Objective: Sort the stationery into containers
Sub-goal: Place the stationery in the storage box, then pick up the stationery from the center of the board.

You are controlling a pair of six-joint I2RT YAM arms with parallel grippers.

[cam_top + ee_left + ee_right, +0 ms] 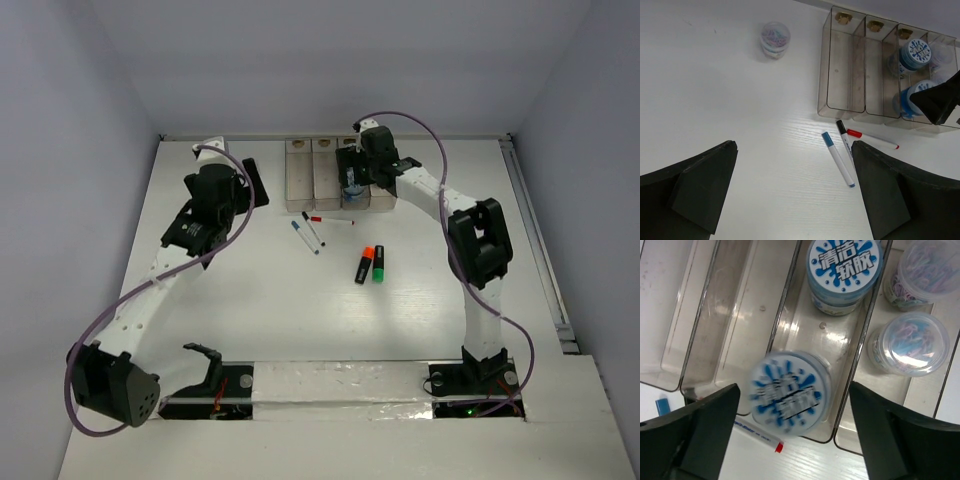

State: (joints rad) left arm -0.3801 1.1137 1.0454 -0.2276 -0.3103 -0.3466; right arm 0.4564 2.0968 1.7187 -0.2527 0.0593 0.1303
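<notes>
Lifting the right fingers [705, 435], spread wide of the tub [789, 392], straight up should spare the tray [781, 315] walls; left fingers [695, 185] gape too.

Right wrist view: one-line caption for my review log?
Open right pincer over the tray, two blue-lidded tubs in one compartment, two clear-topped tubs in the next.

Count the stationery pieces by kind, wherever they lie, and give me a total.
Thin white pens, red-capped, black-capped, blue-capped: 3
Stubby black-bodied highlighters, orange and green: 2
Round tubs with blue-white patterned lids: 2
Round clear plastic tubs of coloured paper clips: 3
Total: 10
</notes>
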